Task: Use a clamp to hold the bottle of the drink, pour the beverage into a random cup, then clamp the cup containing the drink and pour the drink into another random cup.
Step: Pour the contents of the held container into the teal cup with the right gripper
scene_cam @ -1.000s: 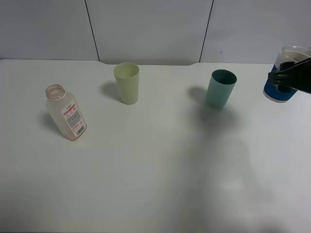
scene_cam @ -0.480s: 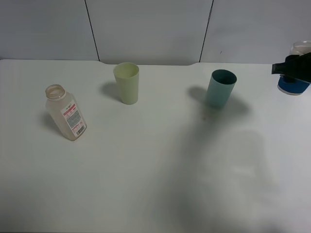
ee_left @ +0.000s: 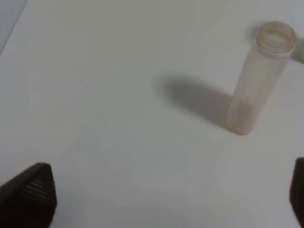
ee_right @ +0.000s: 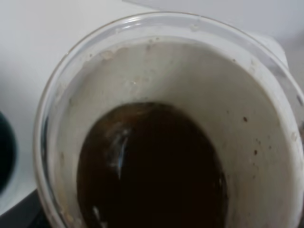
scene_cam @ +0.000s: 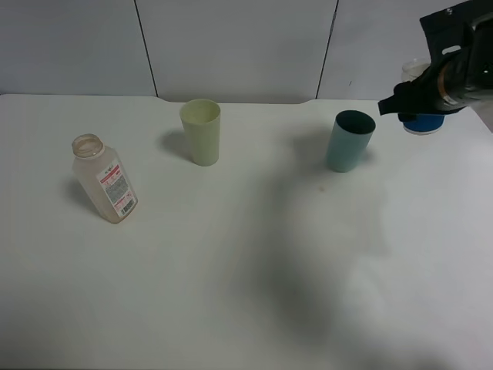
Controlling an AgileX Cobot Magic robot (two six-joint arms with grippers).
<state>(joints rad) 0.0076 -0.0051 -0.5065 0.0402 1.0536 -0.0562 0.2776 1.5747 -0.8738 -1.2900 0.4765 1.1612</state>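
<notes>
An uncapped clear plastic bottle (scene_cam: 103, 181) with a red-and-white label stands at the table's left; it also shows in the left wrist view (ee_left: 259, 78). A pale yellow-green cup (scene_cam: 201, 131) and a teal cup (scene_cam: 350, 140) stand upright farther back. My right gripper (scene_cam: 425, 99) is shut on a clear cup with a blue base (scene_cam: 421, 122), held in the air just right of the teal cup. In the right wrist view this cup (ee_right: 156, 85) holds a dark drink (ee_right: 152, 166). My left gripper (ee_left: 164, 194) is open and empty, well short of the bottle.
A grey panelled wall (scene_cam: 231, 46) runs behind the white table (scene_cam: 246, 270). The right arm's black body (scene_cam: 458, 46) hangs over the table's back right corner. The teal cup's rim (ee_right: 4, 152) shows at the edge of the right wrist view.
My right gripper has carried the clear cup left, from the table's right edge toward the teal cup. The bottle and both other cups have not moved.
</notes>
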